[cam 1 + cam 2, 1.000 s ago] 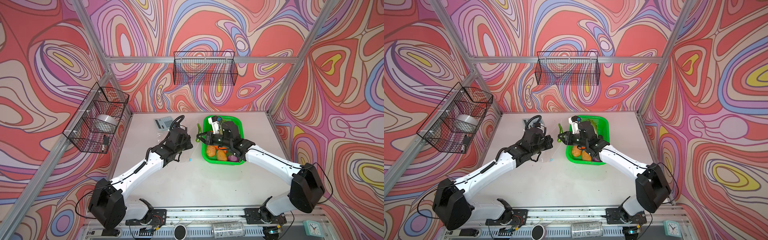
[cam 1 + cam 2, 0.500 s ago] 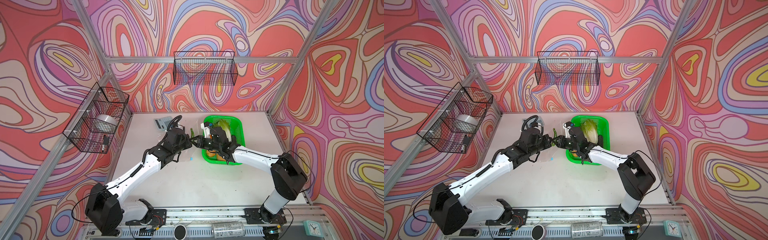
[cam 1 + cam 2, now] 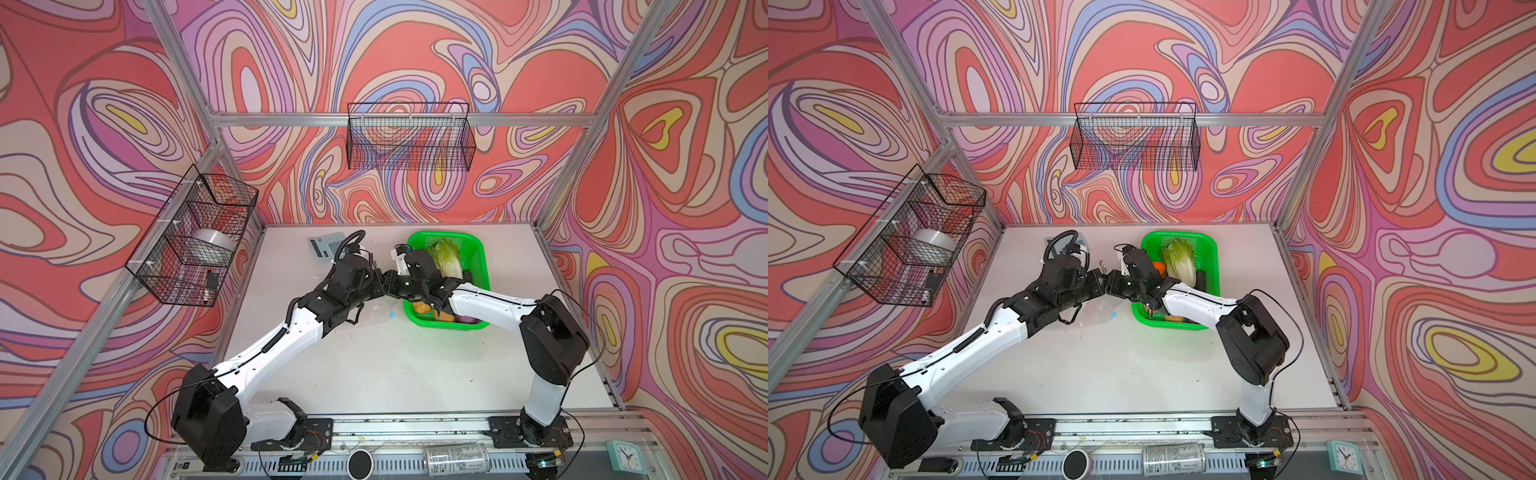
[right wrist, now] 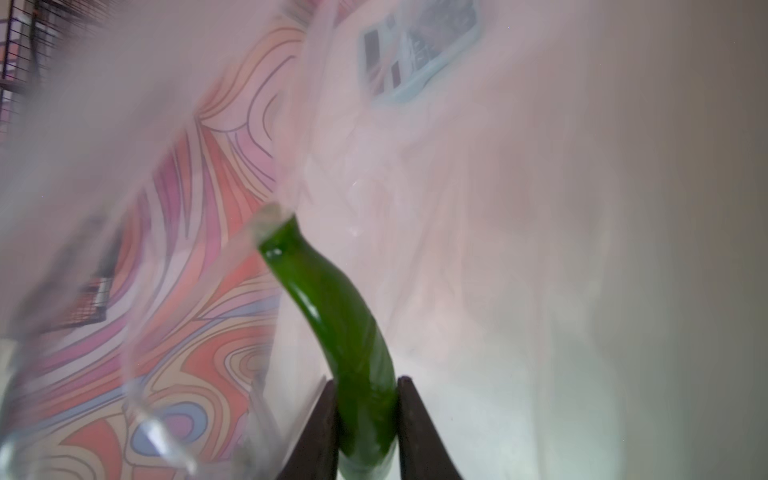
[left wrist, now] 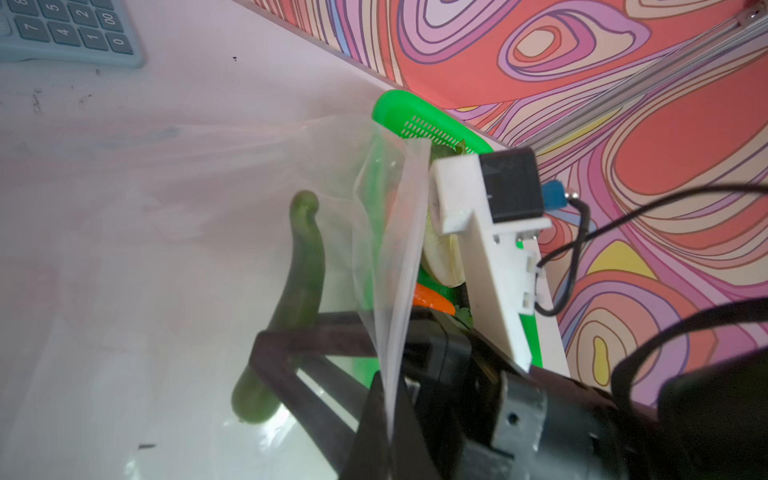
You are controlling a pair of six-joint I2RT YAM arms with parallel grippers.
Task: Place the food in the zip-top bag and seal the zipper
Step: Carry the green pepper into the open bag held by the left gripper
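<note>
Slippage worries us most: if the right gripper (image 4: 368,388) pushes the cucumber (image 4: 332,316) hard against the bag (image 5: 390,232), its edge may tear free of the left gripper (image 5: 384,386), whose jaws pinch it tight. We see the cucumber inside the bag mouth, its thick end clamped between the right jaws, set narrow, its curved tip pointing ahead of them.

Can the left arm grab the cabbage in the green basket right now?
Probably not. The left gripper is shut on the edge of the bag, and the right gripper, holding the cucumber, sits between it and the cabbage in the basket.
</note>
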